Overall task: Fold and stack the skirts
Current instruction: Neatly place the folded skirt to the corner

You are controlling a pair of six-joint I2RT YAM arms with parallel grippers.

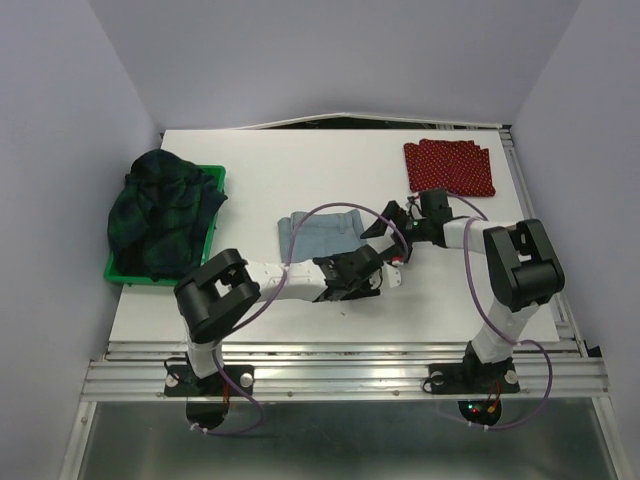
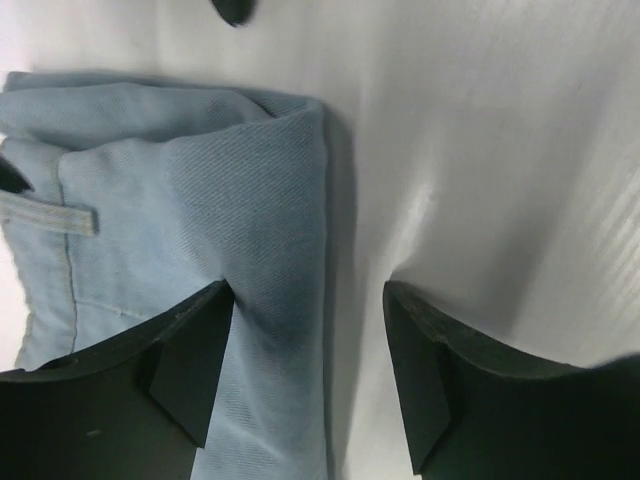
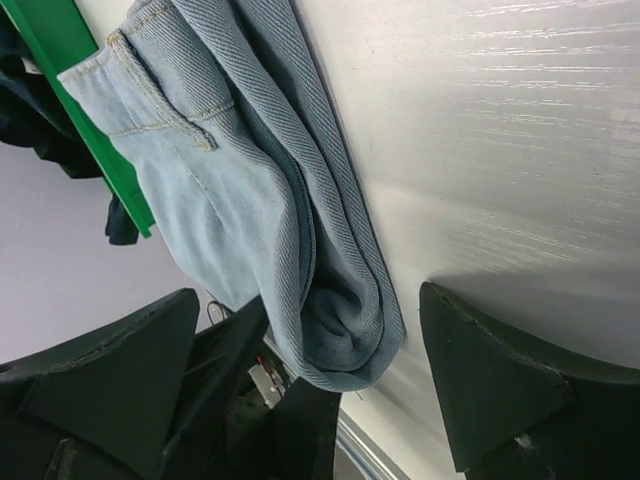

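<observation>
Bare table beyond the denim skirt (bin far left)

The light blue-grey denim skirt lies folded over itself mid-table, its thick rolled fold edge resting on the white surface. The red skirt with small white dots lies folded flat at the far right. The dark green-navy plaid skirt sits heaped and unfolded in the green bin at the left.

Left arm lies low, stretched rightward from its base, the left black two-finger pincer parted. Right arm bends sharply at the elbow, pointing leftward, and the right black two-finger pincer gapes wide.
</observation>
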